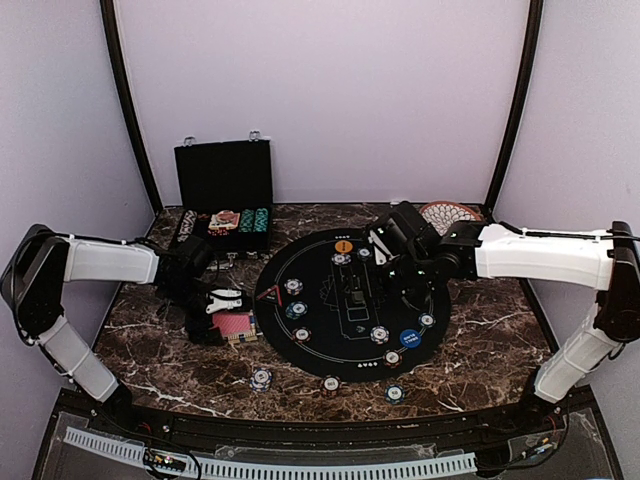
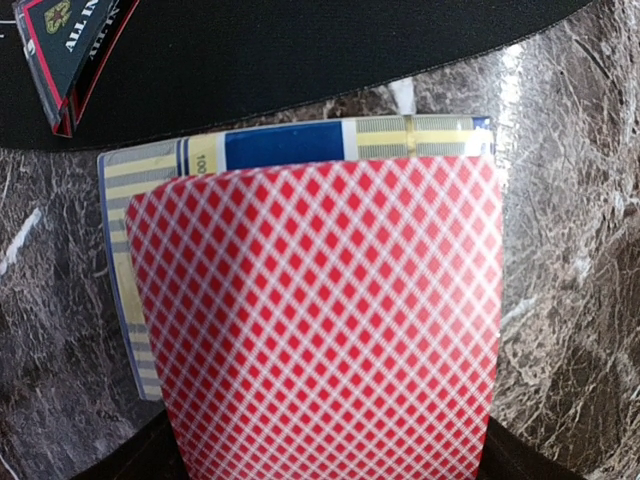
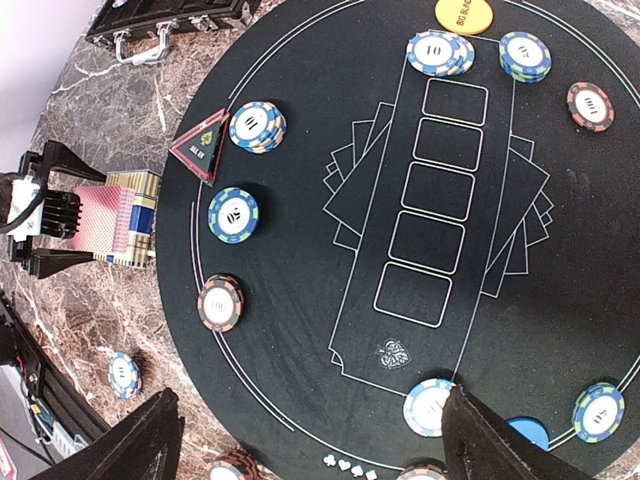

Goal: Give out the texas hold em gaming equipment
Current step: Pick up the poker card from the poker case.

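Overhead first: the left gripper [image 1: 226,303] is down on the marble table [image 1: 480,340] at the stack of playing cards [image 1: 233,325], just off the left rim of the round black mat [image 1: 350,345]. Poker chips [image 1: 293,286] ring the mat, and a few more lie on the marble in front. The orange disc [image 1: 343,245] sits at the far rim and the blue disc [image 1: 410,338] at the near right. This view also catches the open chip case [image 1: 223,180] at the back and the patterned plate [image 1: 450,213] behind the right gripper [image 1: 392,278], which hangs over the mat.

Left wrist: a red diamond-backed card fills the frame, lying over a blue-and-yellow card box [image 2: 300,145]. Dark fingers [image 2: 125,462] flank it at the bottom corners — pinching or merely alongside, I can't tell. Top left, a triangular marker [image 2: 65,45] reads "ALL IN".

Right wrist: the jaws are spread wide with nothing between them, only mat below. Writing shows here — the orange disc says "BIG BLIND", and a blue-edged chip [image 3: 437,50] shows "10".
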`<state>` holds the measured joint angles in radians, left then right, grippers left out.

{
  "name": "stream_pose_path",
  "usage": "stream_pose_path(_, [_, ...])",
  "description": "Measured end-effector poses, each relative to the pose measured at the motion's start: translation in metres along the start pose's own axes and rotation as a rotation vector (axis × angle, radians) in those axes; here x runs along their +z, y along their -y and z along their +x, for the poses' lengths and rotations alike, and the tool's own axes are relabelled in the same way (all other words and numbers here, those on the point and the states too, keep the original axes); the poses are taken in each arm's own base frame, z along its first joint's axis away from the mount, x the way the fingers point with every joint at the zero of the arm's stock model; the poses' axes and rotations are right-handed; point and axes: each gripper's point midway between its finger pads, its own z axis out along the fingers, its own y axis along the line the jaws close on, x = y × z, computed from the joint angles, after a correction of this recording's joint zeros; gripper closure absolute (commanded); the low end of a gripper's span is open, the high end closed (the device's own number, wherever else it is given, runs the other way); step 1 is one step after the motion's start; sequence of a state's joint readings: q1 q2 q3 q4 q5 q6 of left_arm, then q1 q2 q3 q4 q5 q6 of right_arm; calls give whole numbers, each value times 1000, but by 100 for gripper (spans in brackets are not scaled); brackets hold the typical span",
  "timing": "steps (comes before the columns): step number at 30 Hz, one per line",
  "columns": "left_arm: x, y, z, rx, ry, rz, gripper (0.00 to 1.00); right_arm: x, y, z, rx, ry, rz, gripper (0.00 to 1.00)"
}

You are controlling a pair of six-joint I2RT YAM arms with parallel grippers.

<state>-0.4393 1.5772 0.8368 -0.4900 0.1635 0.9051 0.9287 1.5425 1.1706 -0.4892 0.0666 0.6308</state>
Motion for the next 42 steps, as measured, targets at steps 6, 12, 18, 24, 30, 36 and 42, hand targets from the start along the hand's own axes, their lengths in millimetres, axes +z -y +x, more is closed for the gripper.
stream_pose_path(6, [1,-1,0,-10,-5,5,15,0,-1,0,0,0,-6,12])
stream_pose_path(12, [1,-2,0,-28,-4,6,16,0,-2,0,0,-3,-13,14])
stream_pose_path(18, [1,-2,0,-35,-5,6,16,0,-5,-1,0,1,-23,15])
stream_pose_path(24, [2,-2,0,-41,-3,7,29,0,-6,-2,0,3,-29,17])
stream_pose_path(30, [2,-2,-1,-39,-1,11,41,0,-6,-2,0,3,-30,17])
stream_pose_path(36, [2,-2,-1,-38,-1,10,49,0,-7,-2,0,2,-33,18])
stream_pose_path(42, [1,-3,-1,-33,-1,5,76,0,-8,-3,1,6,-40,18])
